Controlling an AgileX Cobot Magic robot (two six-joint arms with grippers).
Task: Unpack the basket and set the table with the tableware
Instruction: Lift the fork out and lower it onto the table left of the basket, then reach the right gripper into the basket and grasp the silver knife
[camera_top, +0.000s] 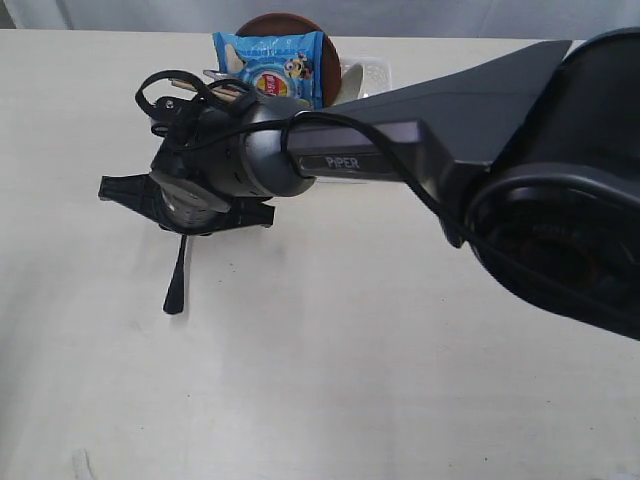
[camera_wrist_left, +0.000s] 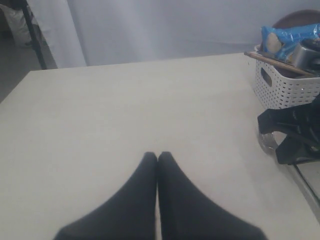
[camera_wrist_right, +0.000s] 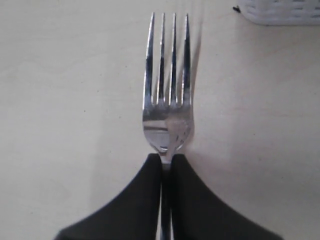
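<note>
My right fingers (camera_wrist_right: 135, 200) pinch the fork (camera_wrist_right: 167, 100) by its neck, tines level with the surface (camera_wrist_right: 60, 100), probably for a flat set-down; left fingers (camera_wrist_left: 135, 200) are closed and empty.

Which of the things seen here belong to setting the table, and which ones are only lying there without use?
Belongs to the job:
fork, held in the right end effector
white basket
chopsticks
steel mug
brown plate
table

Only lying about:
blue chip bag, inside the basket
</note>
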